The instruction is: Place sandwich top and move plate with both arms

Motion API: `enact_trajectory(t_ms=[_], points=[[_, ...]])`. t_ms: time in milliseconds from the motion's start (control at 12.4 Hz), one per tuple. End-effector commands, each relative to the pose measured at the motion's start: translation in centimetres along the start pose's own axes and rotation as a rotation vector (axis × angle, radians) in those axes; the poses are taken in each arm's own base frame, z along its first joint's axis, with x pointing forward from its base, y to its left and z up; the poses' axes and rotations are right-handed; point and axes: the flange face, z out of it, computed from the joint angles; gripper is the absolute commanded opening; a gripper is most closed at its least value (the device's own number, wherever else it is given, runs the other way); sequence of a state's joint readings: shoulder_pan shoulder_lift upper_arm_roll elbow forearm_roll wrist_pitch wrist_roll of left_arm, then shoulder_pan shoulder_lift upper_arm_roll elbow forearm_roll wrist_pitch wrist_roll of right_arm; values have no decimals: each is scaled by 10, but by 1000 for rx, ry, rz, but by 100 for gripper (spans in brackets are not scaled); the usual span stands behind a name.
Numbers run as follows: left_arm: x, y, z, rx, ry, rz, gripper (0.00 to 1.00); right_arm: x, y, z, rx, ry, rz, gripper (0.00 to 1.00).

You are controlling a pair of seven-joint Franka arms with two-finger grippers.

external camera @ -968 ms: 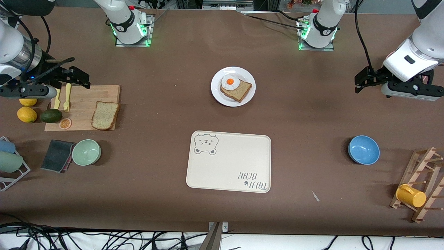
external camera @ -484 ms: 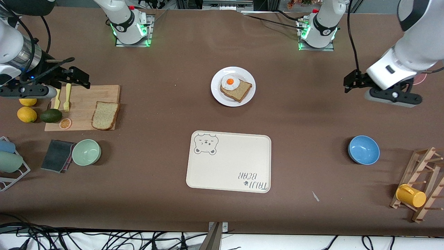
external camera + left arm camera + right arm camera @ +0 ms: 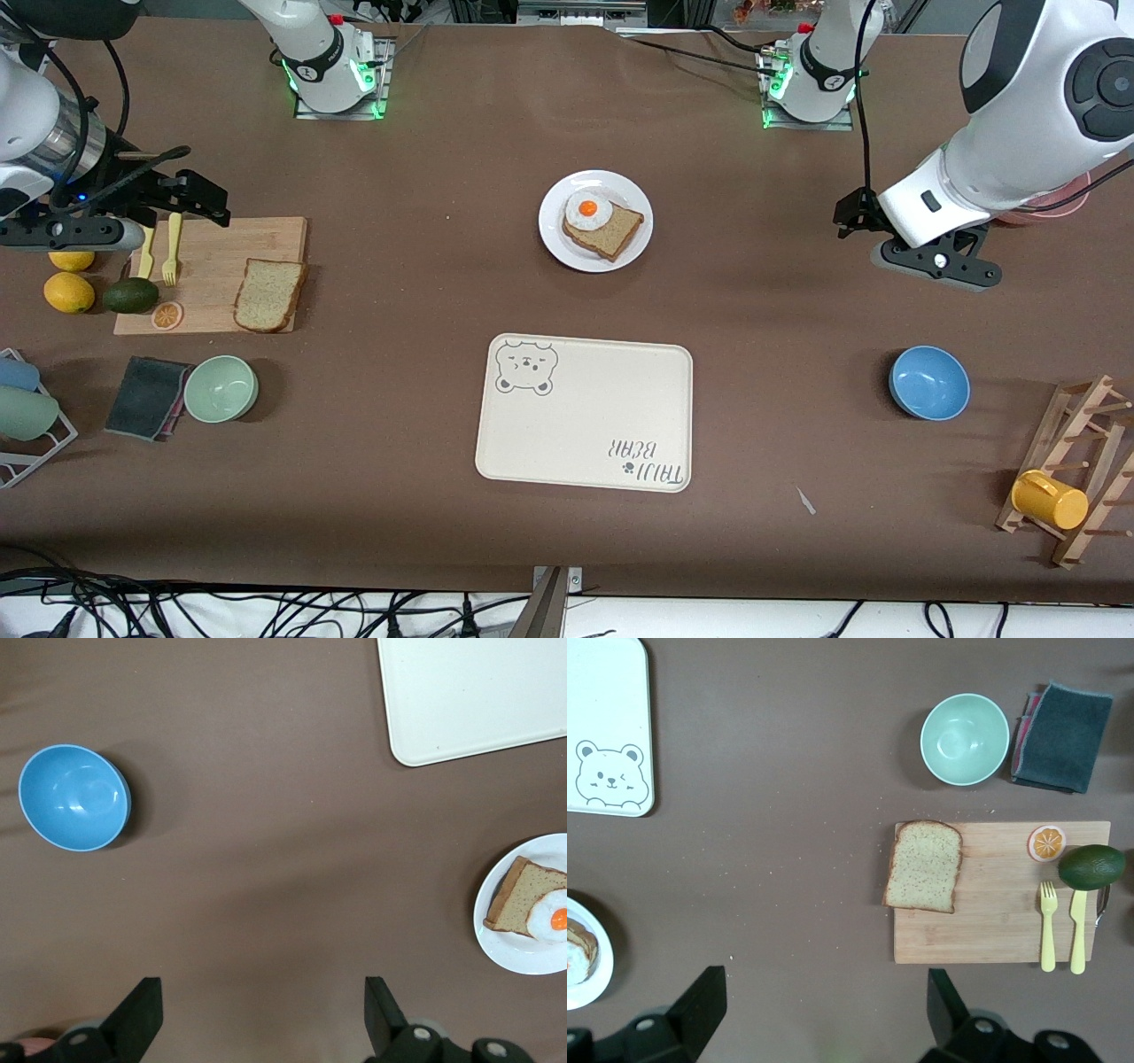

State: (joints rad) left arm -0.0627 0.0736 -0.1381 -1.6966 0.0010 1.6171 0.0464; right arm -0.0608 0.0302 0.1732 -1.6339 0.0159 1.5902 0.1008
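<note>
"TAIJI BEAR" printed on the cream tray (image 3: 585,412), lower centre of the front view, beside a bear drawing. Sandwich top (image 3: 269,295) – speckled light-brown slice, darker crust – flat on the cutting board (image 3: 213,275), middle left. White plate (image 3: 595,221) at centre, carrying dark bread (image 3: 611,230) and fried egg (image 3: 587,211). Left gripper (image 3: 855,217), fingers apart, over bare table, middle right; right gripper (image 3: 197,197), fingers spread, over the board.

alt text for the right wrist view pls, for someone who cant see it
The right hand, open, hangs above brown table; past it a speckled light-brown bread slice lies on a wooden cutting board with a yellow fork, yellow knife, avocado and orange slice. A mint-green bowl sits beside the board.
</note>
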Motion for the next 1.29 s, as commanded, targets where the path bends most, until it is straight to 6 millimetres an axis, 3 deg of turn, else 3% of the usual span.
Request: enact_trajectory(t_ms=[0,1211], points=[[-1,-3,-9,-24,1,1,100,1,7,-2,3,5,9,100],[0,-11,-17,-23,23,-23,100,7,6,4,15,11,8,100]])
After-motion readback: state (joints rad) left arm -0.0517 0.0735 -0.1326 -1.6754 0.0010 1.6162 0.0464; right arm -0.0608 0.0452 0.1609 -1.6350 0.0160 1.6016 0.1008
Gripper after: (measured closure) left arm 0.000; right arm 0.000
